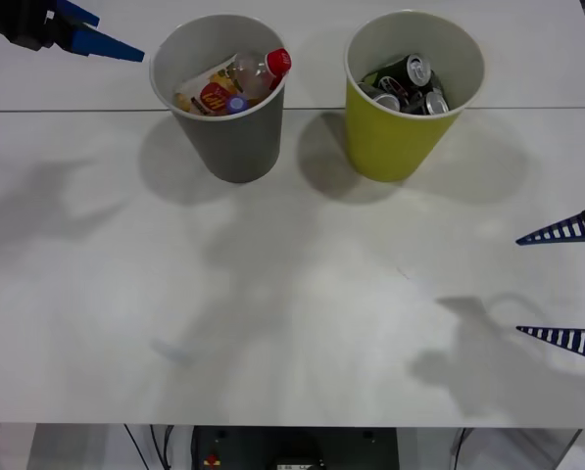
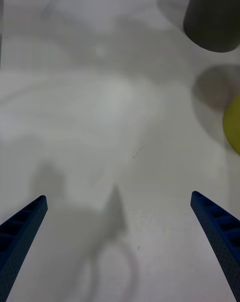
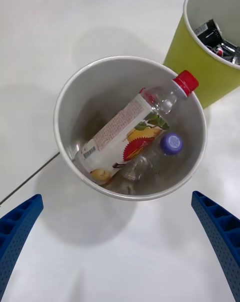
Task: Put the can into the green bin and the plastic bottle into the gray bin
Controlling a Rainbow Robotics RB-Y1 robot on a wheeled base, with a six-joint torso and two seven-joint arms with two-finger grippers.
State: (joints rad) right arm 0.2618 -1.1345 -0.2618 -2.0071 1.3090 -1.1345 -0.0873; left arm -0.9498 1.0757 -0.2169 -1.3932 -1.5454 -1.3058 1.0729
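The bottle (image 3: 131, 130) lies tilted inside the gray bin (image 1: 231, 147), red cap up against the rim on the side nearest the green bin (image 1: 395, 142). A purple-capped bottle (image 3: 161, 152) lies beside it lower in the same bin. The left end effector (image 3: 120, 232) hangs above and just to the left of the gray bin, fingers (image 3: 17, 227) spread wide and holding nothing, so the bottle sits below it, apart from both fingers. In the front view the left end effector (image 1: 101, 34) shows at the far left corner, pointing toward the gray bin.

Cans (image 1: 410, 83) are piled in the green bin, which stands just beside the gray bin, apart from it, on the white table (image 1: 292, 294).

The right end effector (image 1: 566, 284) is at the table's right edge, well apart from both bins, wide open and empty.
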